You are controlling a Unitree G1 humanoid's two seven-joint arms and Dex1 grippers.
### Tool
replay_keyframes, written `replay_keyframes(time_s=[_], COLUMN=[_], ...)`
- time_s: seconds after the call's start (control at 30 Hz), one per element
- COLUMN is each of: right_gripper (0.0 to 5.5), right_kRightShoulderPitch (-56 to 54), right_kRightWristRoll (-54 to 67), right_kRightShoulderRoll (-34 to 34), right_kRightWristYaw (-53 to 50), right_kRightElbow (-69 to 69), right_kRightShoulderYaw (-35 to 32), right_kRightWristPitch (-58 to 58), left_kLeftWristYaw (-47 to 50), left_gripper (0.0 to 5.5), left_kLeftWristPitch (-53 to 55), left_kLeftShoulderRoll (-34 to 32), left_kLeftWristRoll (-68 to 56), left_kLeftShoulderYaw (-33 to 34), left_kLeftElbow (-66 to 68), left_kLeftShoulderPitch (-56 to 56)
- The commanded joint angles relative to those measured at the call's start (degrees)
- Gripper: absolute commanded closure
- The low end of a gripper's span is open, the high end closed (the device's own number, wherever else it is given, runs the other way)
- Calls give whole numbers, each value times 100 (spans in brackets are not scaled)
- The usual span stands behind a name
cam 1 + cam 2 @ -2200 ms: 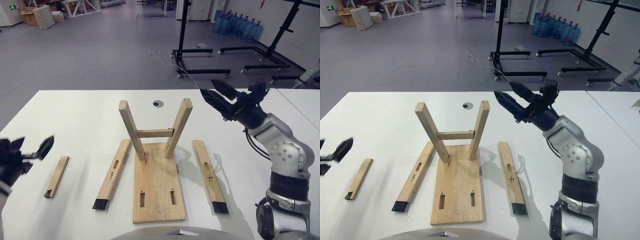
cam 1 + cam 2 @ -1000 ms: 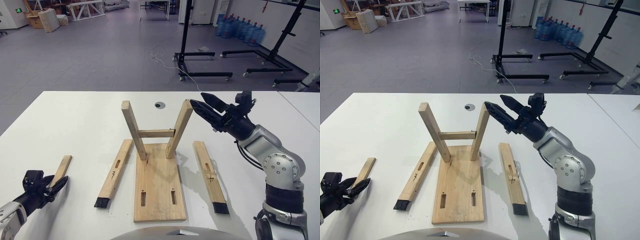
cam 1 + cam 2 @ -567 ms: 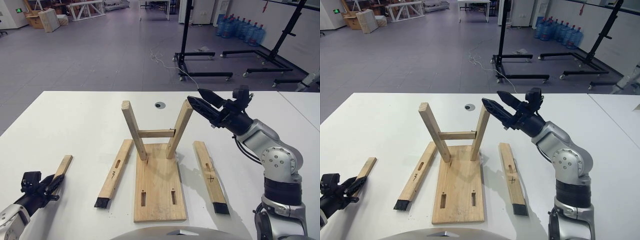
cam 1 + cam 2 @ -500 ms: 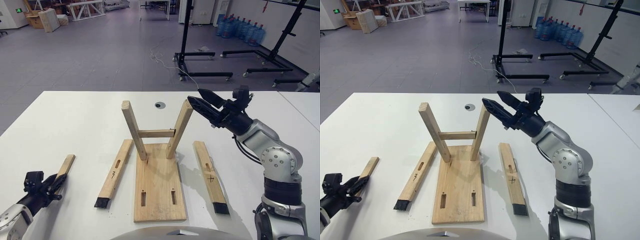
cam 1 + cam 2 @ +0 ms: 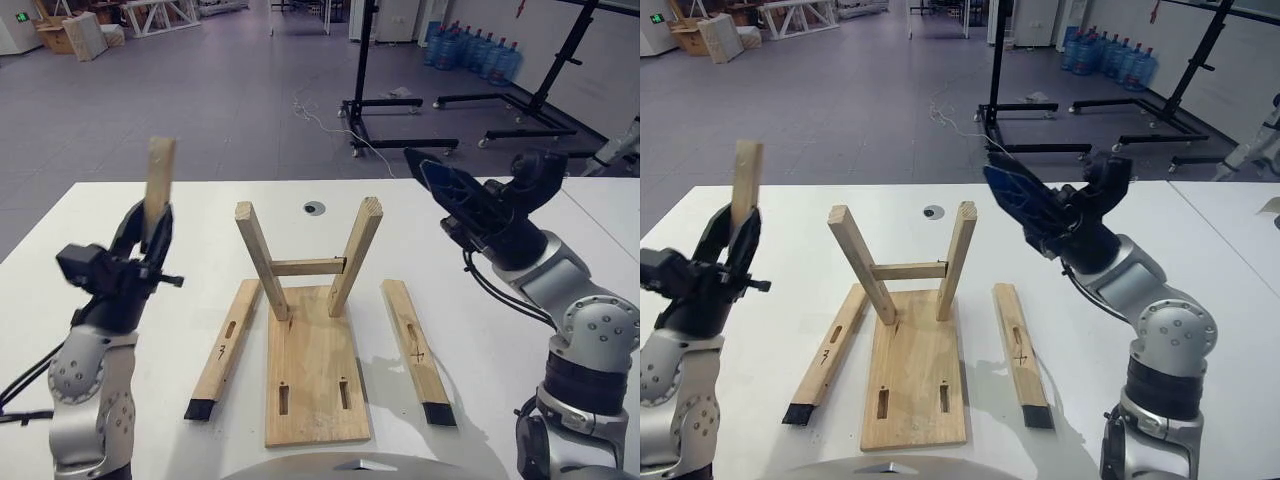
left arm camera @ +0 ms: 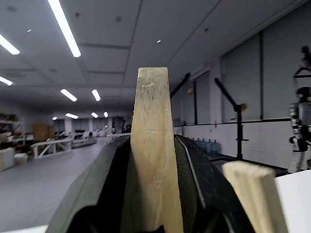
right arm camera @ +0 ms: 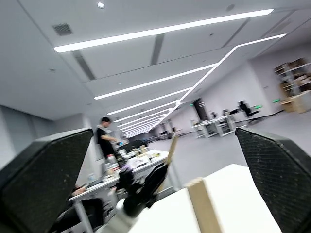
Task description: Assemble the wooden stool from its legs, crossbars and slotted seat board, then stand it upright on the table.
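Note:
The slotted seat board (image 5: 312,365) lies flat mid-table. Two legs (image 5: 262,260) (image 5: 355,255), joined by a crossbar (image 5: 308,267), stand on its far end, splayed apart. A loose leg (image 5: 225,345) lies to the left of the board and another (image 5: 420,350) to the right. My left gripper (image 5: 150,222) is raised at the left, shut on a short crossbar (image 5: 159,175) held upright; in the left wrist view this crossbar (image 6: 153,155) sits between the fingers (image 6: 102,189). My right gripper (image 5: 445,190) hangs open, apart from the right leg, fingers (image 7: 43,165) spread wide.
A small round hole (image 5: 314,208) marks the white table (image 5: 180,240) behind the standing legs. Black wheeled racks (image 5: 400,100) and blue water bottles (image 5: 470,50) stand on the floor beyond the table's far edge.
My left gripper has picked the short crossbar off the table at the left and lifted it upright. My right gripper has drawn back to the right, away from the right leg's top.

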State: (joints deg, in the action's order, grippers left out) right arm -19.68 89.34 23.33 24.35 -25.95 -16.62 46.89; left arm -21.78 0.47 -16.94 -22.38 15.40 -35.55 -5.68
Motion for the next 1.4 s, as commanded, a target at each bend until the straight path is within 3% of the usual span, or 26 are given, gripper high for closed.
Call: replay_keyframes(time_s=[0.03,0.2,0.43,0.93,1.4], right_gripper=[10,10,10,265,489], right_kRightShoulderPitch=[-520,-790,-1032,-1171,-1091], right_kRightWristRoll=[-13,-910,-1739,-1951,-1853], right_kRightShoulderRoll=[-564,-1370,-2044,-2232,-2323], right_kRightWristYaw=[-1062,-1706,-1418,-759,-785], right_kRightElbow=[-202,158,865,1234,1110], right_kRightShoulderYaw=[692,1498,1797,1577,1486], right_kRightWristPitch=[-278,-656,-1047,-979,-804], left_kLeftWristYaw=[-499,-697,-738,-757,-751], left_gripper=[422,422,422,422,422], left_kLeftWristPitch=[-296,-1005,-1175,-1091,-787], left_kLeftShoulderRoll=[-891,-1215,-1077,-996,-994], left_kLeftWristRoll=[1315,2223,2159,1955,1874], left_kLeftShoulderYaw=[-696,-1241,-1550,-1678,-1688], left_kLeftElbow=[113,554,849,1034,840], left_kLeftShoulderPitch=[713,1284,1496,1597,1656])
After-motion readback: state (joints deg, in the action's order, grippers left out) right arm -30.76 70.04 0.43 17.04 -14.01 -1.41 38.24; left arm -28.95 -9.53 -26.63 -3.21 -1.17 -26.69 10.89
